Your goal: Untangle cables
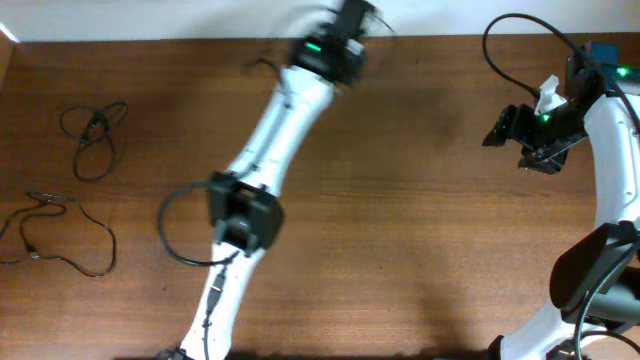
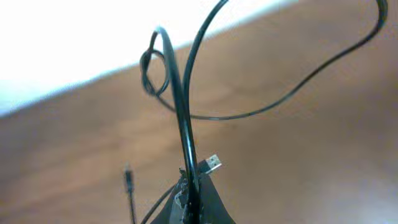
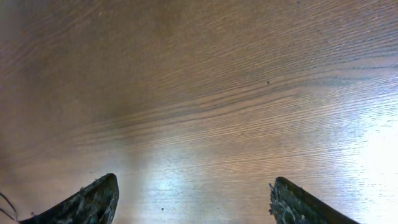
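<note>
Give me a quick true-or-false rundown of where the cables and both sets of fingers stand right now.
1. The left fingers are shut on a black cable. True.
2. The right fingers hold a cable. False: they stand open over bare table.
3. A looped cable and a longer cable lie on the table's left side. True.
4. No plug shows on the held cable. False: a silver plug sits near the left fingers.

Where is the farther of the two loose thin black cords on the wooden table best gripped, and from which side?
Probably the thicker plug end of the farther black cord, where strands bunch, from straight above: it lies flat on the wooden table.
</note>
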